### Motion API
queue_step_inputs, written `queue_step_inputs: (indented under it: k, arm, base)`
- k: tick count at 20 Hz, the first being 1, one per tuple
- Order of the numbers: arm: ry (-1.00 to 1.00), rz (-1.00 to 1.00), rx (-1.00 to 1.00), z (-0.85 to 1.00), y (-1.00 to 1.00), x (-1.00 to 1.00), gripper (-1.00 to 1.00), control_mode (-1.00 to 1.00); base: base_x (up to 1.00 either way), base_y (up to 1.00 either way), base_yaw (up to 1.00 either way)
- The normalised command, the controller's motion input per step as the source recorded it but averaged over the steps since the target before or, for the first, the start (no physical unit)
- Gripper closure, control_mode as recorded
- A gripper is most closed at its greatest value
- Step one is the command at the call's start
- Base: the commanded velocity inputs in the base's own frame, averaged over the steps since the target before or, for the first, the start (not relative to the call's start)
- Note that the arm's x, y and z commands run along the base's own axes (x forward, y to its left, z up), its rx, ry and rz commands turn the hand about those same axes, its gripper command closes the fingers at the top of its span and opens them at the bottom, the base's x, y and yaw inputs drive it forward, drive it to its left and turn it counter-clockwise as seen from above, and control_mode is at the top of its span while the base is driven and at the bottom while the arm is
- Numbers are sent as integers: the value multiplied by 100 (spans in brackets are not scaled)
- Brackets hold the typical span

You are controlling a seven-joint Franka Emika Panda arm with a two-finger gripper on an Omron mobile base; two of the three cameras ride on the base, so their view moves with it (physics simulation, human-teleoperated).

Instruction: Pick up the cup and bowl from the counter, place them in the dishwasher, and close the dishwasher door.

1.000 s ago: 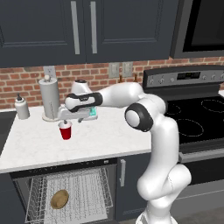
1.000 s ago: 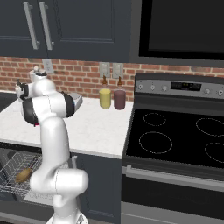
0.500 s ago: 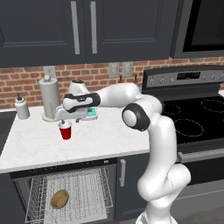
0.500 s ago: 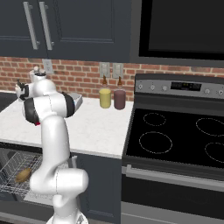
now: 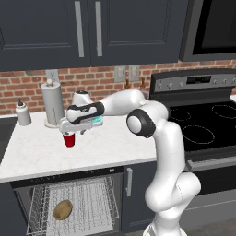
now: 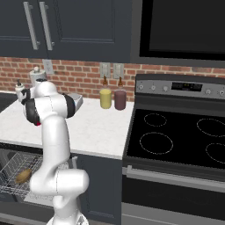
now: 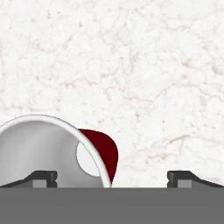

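While the gripper hangs just over the cup with its fingers spread apart and holding nothing, the step in hand is judged to be the pick of the cup from the counter.

Advice, grasp: in the hand view the cup sits off to the left, the left fingertip inside its rim while the right fingertip stands over bare marble. The near wall of the rim already lies between both tips; the hand would do well to descend and close on that wall. Closing from the present offset means pinching one wall and risks tipping the cup.

Item, cup: small, red, tapered downward, white rim, pale inside with a lighter round bottom. Upright on the counter, near its left part, in front of the paper-towel holder and well apart from the soap bottle. Thin-walled by appearance; judged light and easily knocked.

Item, bowl: tan-brown, shallow, already lying in the wire rack of the open dishwasher below the counter.

Remaining, by judgement: cup to rack, then door shut.
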Motion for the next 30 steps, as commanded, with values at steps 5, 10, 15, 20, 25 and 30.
queue_step_inputs:
  k: [5,10,15,20,25,30]
  arm:
    - [0,0,0,-49,-8,-2,-100,-100]
    - [0,0,0,-4,0,0,-100,-100]
    - [0,0,0,0,0,0,100,-100]
    - [0,0,0,0,0,0,100,-100]
    - [0,0,0,5,-1,-13,100,-100]
    - [0,0,1,25,-11,-61,100,-100]
  base:
    - [0,0,0]
    - [0,0,0]
    - [0,0,0]
    - [0,0,0]
    - [0,0,0]
    - [0,0,0]
